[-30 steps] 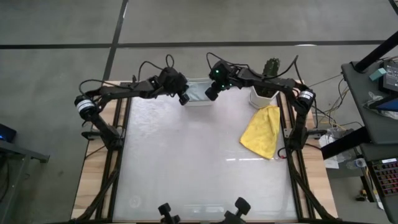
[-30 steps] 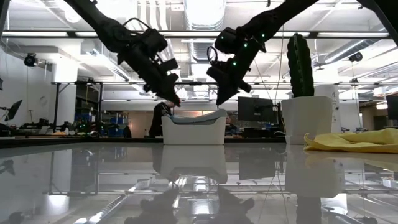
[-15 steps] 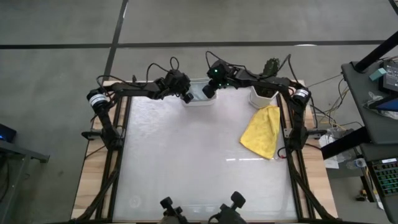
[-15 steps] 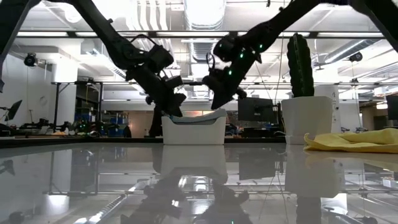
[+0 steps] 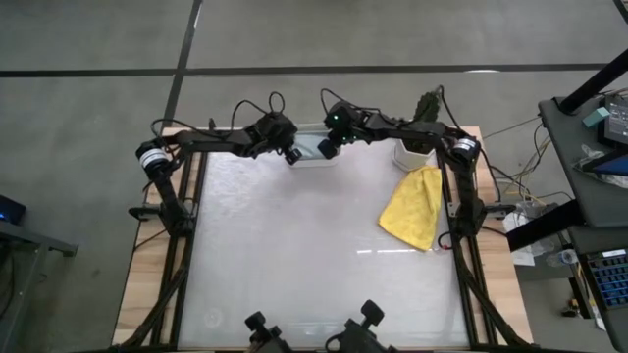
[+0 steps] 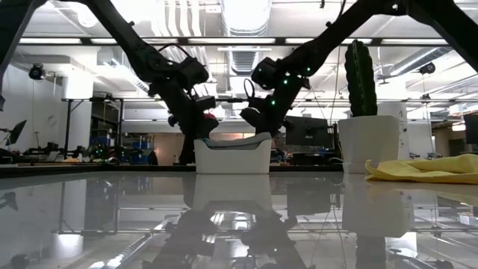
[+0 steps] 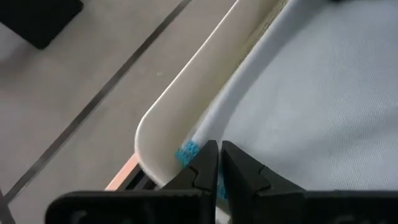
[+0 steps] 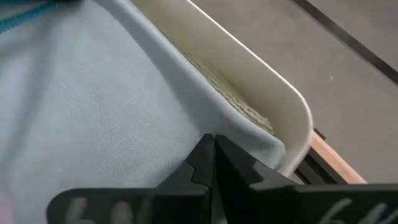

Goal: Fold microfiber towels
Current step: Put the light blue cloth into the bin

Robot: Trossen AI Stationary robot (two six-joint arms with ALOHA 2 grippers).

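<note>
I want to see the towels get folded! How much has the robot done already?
At least one towel looks folded already. The yellow towel lies rumpled on the table by the white pot. Right now the left gripper and right gripper, both shut, are down at opposite corners of the pale blue-grey towel in the white tub. Whether they have pinched it is hard to tell. A bright blue edge peeks out underneath. The yellow towel is still left to fold.

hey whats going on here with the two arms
Both arms are reaching into the white tub at the far edge of the table. The left gripper and the right gripper are each shut at a corner of the pale blue-grey towel lying on top inside it, though whether they have pinched it is hard to tell. A yellow towel lies unfolded on the table's right side, beside a potted cactus.
</note>
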